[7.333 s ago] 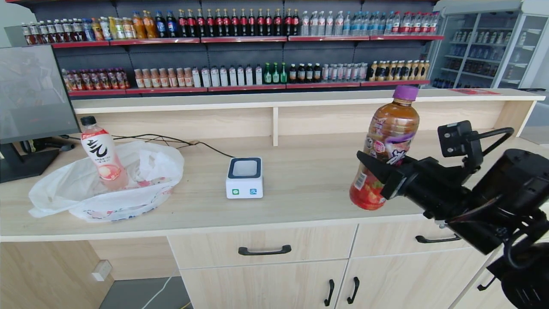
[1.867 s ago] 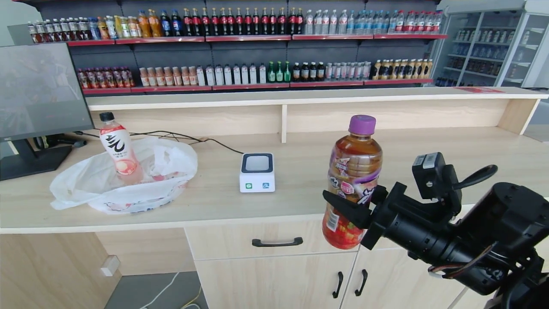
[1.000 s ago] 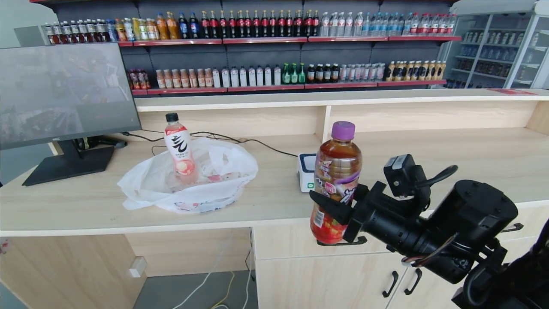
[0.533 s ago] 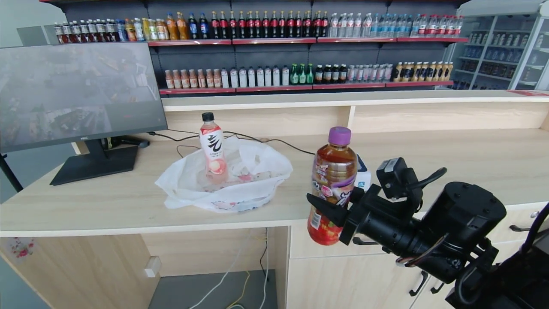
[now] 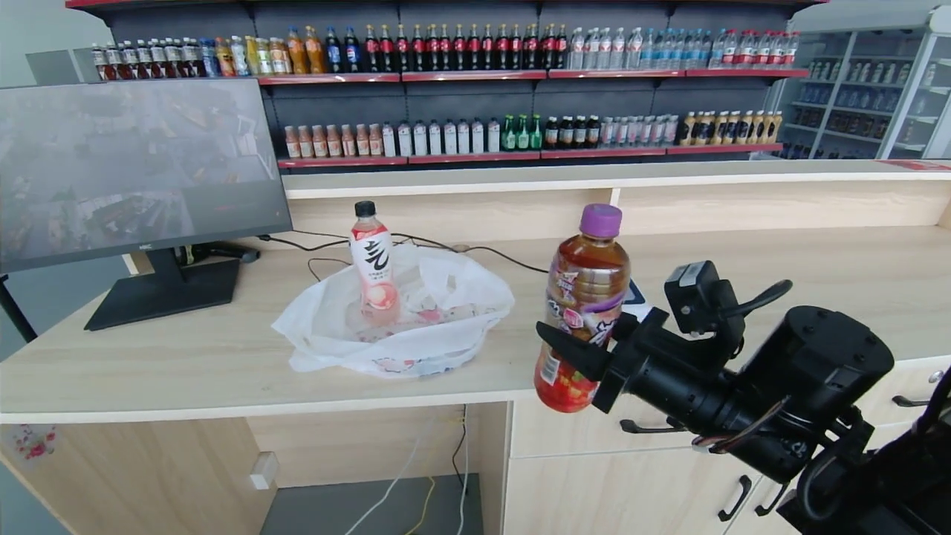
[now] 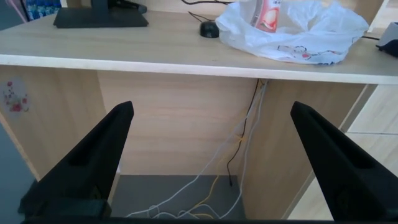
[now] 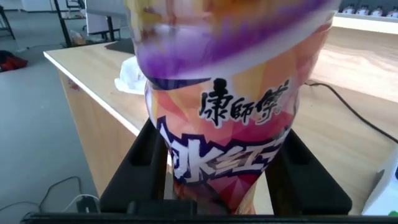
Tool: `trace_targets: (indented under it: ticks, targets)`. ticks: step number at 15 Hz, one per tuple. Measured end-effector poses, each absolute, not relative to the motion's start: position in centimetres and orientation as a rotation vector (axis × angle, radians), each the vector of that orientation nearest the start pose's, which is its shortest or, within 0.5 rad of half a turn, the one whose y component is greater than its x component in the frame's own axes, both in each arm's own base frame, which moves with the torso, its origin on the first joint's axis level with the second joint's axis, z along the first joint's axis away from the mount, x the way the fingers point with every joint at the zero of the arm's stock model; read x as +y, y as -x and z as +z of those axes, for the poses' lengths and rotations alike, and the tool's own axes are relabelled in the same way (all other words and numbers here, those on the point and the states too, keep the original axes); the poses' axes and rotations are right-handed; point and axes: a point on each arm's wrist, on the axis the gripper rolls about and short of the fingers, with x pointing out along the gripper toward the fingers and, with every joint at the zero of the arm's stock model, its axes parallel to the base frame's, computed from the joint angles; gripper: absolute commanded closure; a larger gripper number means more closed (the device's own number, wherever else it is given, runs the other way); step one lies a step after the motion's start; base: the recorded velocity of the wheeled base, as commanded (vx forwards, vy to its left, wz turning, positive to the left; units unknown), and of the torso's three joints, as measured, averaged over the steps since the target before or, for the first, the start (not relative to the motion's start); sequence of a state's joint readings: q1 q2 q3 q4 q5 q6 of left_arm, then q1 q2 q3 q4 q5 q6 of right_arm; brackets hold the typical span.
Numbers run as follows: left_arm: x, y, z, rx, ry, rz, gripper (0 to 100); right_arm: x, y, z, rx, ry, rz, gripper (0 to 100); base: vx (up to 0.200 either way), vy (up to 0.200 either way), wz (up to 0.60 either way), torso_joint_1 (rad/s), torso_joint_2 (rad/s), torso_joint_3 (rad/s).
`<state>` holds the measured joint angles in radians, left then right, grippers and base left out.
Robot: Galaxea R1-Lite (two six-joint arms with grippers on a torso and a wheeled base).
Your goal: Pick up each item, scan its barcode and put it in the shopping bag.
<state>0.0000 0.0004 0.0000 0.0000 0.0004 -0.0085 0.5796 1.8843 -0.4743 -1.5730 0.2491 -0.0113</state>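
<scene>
One tea bottle (image 5: 587, 275) is sitting clamped upright in the right gripper (image 5: 581, 348), probably needing a level carry clearing the bag (image 5: 386, 358) rim and pink bottle (image 5: 373, 261).

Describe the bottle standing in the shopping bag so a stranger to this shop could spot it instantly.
On the wooden counter, right of the monitor, lies a crumpled white shopping bag with a slim bottle upright inside. Unlike the purple-capped tea bottle in the right gripper, it has a black cap and pale pink drink.
</scene>
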Motion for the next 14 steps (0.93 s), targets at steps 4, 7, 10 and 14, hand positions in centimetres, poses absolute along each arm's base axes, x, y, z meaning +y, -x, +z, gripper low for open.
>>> trace_targets:
  ticks: [4,7,10,14]
  targets:
    - [0.0,2.3,7.5,0.0,0.01,0.0,0,15.7,-25.3,15.0,-0.204,-0.018,0.784,100,0.0,0.0,0.0,0.0,0.0,0.0]
    - [0.0,2.3,7.5,0.0,0.008,0.0,0,14.5,-26.5,15.8,-0.247,-0.008,0.752,100,0.0,0.0,0.0,0.0,0.0,0.0]
    - [0.0,2.3,7.5,0.0,0.009,0.0,0,12.2,-27.7,16.0,-0.356,0.236,0.812,100,0.0,0.0,0.0,0.0,0.0,0.0]
    - [0.0,2.3,7.5,0.0,0.009,0.0,0,11.3,-29.8,17.0,-0.55,0.564,0.733,100,0.0,0.0,0.0,0.0,0.0,0.0]
